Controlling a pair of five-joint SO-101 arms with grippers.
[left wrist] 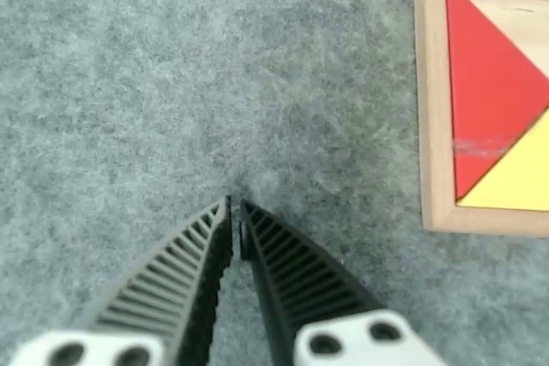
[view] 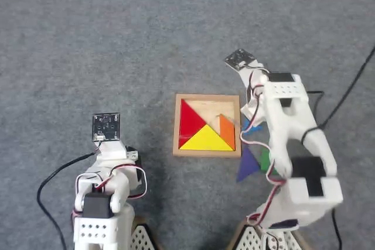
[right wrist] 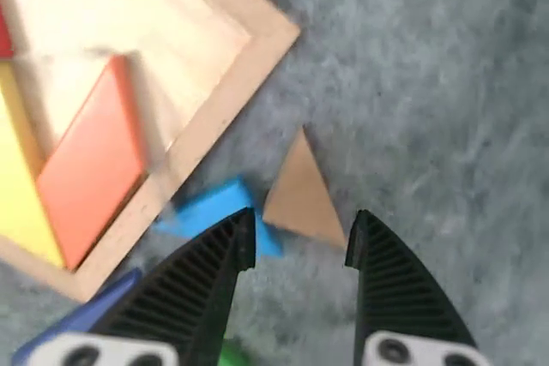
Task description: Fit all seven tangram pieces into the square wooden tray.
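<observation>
Tray (view: 207, 154) of pale wood, square, lies near the middle of a grey carpeted table in the high view. Three pieces sit inside it. A red triangle (view: 190, 122) fills the 9 o'clock side, and a yellow triangle (view: 206, 140) fills the 6 o'clock side. An orange piece (view: 227, 127) lies along the 3 o'clock side. Bare wood shows from 12 to 2 o'clock.

The right arm reaches in at 3 o'clock of the tray. Loose pieces lie on the carpet beneath it, outside the rim. A blue piece (view: 252, 127) is at 3 o'clock, with a purple piece (view: 248, 165) and a green piece (view: 265, 159) at 4 o'clock.

In the right wrist view, the right gripper (right wrist: 300, 239) is spread wide and holds nothing. A tan triangle (right wrist: 300, 199) lies flat on the carpet between its two fingertips, just outside the tray's rim (right wrist: 232, 83). The blue piece (right wrist: 210, 212) lies just beside the tan triangle, next to one black finger (right wrist: 232, 250). Whether either finger touches a piece cannot be told.

The left arm stands at 8 o'clock of the tray, well apart from it. In the left wrist view, the left gripper (left wrist: 234, 207) is closed, tips nearly together and empty, over bare carpet. The tray's rim (left wrist: 431, 126) and the red triangle (left wrist: 485, 100) show off to one side.
</observation>
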